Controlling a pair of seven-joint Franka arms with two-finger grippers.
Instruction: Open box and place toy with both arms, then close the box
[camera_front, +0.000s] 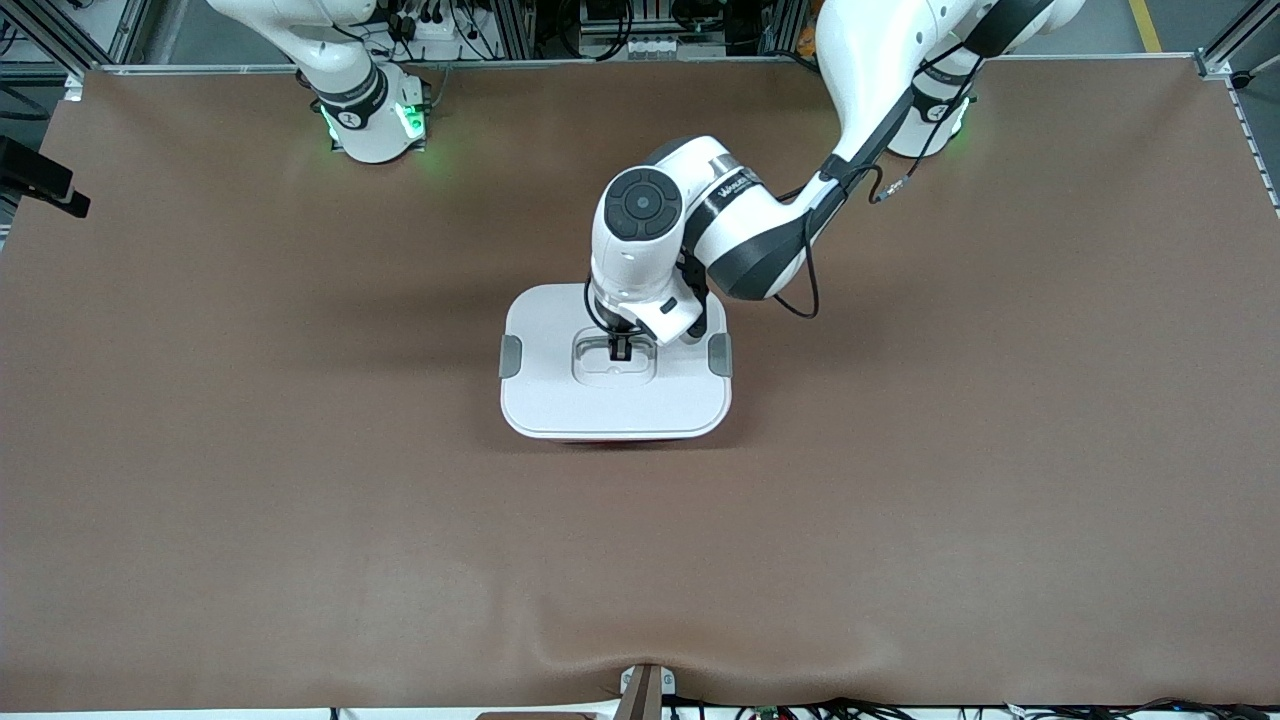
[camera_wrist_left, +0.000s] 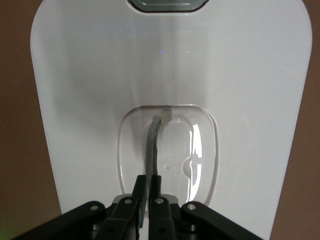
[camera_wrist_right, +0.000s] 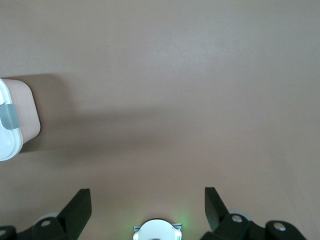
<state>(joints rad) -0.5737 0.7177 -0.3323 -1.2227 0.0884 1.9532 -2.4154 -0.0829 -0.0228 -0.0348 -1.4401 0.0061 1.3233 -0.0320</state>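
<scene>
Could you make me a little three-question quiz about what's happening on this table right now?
1. True or false: the white plastic lid sits on the translucent pink tub.
2. Which claw is shut on the lid's grey recessed handle: A) left claw, B) right claw?
3. Fill in: the right claw, waiting above the brown table, has its jaws ____.

Key: 1 true; 2 A; 3 open.

Evenly and brightly lit from overhead; soft shadows spread on the desk (camera_front: 300, 480) beside the box (camera_front: 560, 400). Green glow spills around both arm bases. Strong white glare streaks the lid's recessed handle well (camera_wrist_left: 196, 150) in the left wrist view. Slightly soft focus throughout.
</scene>
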